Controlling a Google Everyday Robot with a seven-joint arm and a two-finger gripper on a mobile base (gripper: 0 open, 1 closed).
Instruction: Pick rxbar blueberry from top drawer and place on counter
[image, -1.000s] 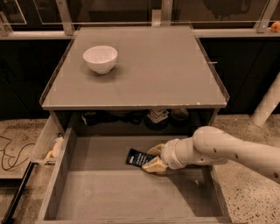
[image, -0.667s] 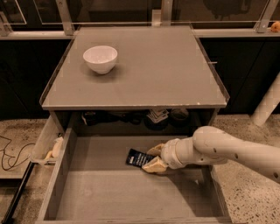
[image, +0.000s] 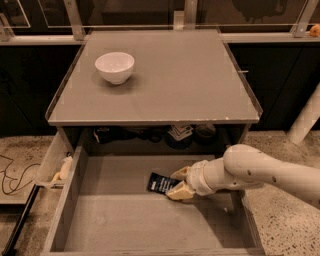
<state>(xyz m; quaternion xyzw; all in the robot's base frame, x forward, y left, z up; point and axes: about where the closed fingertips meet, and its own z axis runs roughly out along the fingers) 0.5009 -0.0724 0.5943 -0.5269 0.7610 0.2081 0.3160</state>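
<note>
The small flat snack bar in its dark navy-black wrapper with white lettering (image: 160, 183) lay inside the wide shallow grey drawer (image: 125, 220), which stood pulled out below the front edge of the flat square grey bench (image: 200, 80). The bar sat in the back half of the drawer floor, right of its middle, below the right half of the bench's front edge. The two-finger tan tool (image: 178, 183) was down in the drawer at the bar's right end, one finger at the end's far side and the other at its near side, clamped on that end. Behind the tool, the smooth white arm (image: 270, 172) reached in over the drawer's right wall from the right.

On the bench a round white bowl (image: 114, 67) stood upright near the back left corner, well apart from the bar. Several dark items (image: 175, 134) sat in the shadowed recess under the front edge. Speckled stone floor (image: 287, 225) showed beyond the front right corner.
</note>
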